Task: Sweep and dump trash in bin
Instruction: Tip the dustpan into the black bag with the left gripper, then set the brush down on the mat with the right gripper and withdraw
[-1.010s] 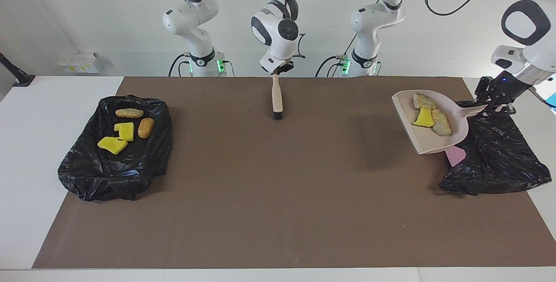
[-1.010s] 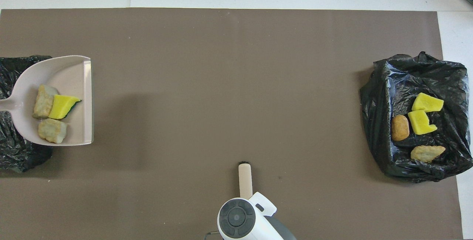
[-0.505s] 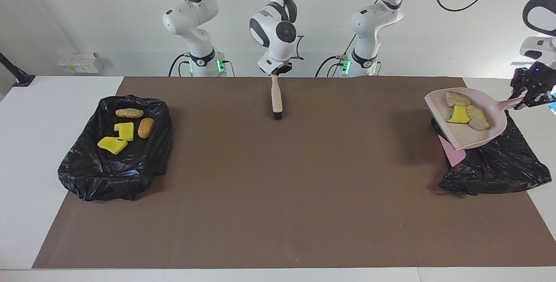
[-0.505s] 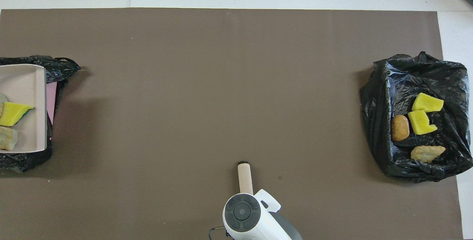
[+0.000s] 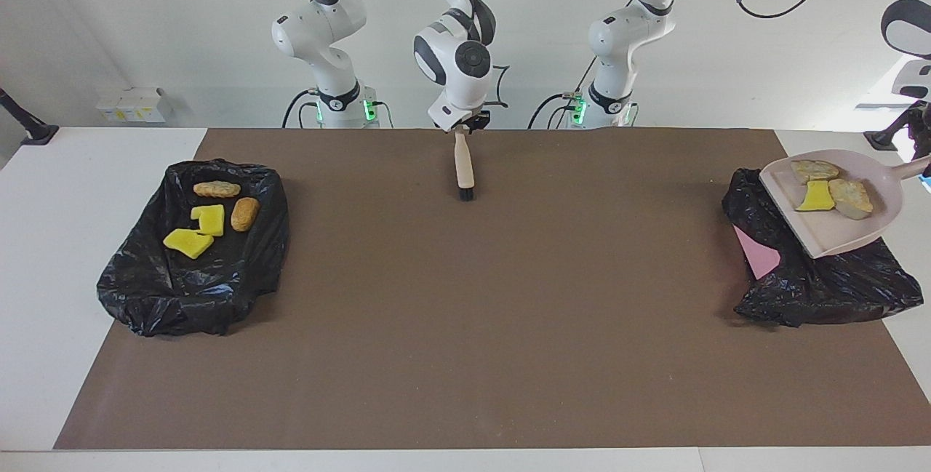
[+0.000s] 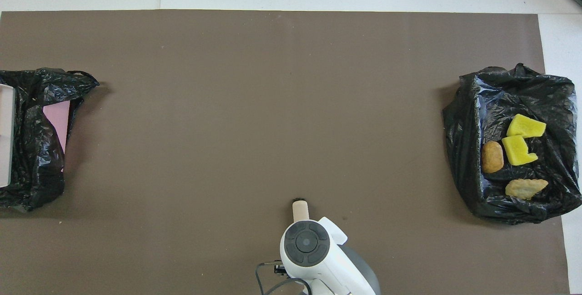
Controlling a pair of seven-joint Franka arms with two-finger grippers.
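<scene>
My left gripper (image 5: 925, 148), at the view's edge, is shut on the handle of the pale pink dustpan (image 5: 836, 228) and holds it in the air over a black bin bag (image 5: 829, 286) at the left arm's end. In the pan lie two tan chunks (image 5: 813, 169) and a yellow foam bit (image 5: 814, 197). Only the pan's lip (image 6: 5, 136) shows in the overhead view. My right gripper (image 5: 462, 123) is letting go of a pale-handled brush (image 5: 463, 166) that hangs bristles-down over the mat, near the robots.
A second black bag (image 5: 145, 290) at the right arm's end holds two yellow bits (image 5: 211, 219), an orange-brown oval lump (image 5: 245, 213) and a tan lump (image 5: 216, 188). A pink sheet (image 5: 756, 257) shows inside the bag under the pan. A brown mat (image 5: 465, 326) covers the table.
My left gripper has carried the loaded dustpan toward the left arm's end of the table, to over the black bag. My right gripper with the brush has moved slightly away from the robots.
</scene>
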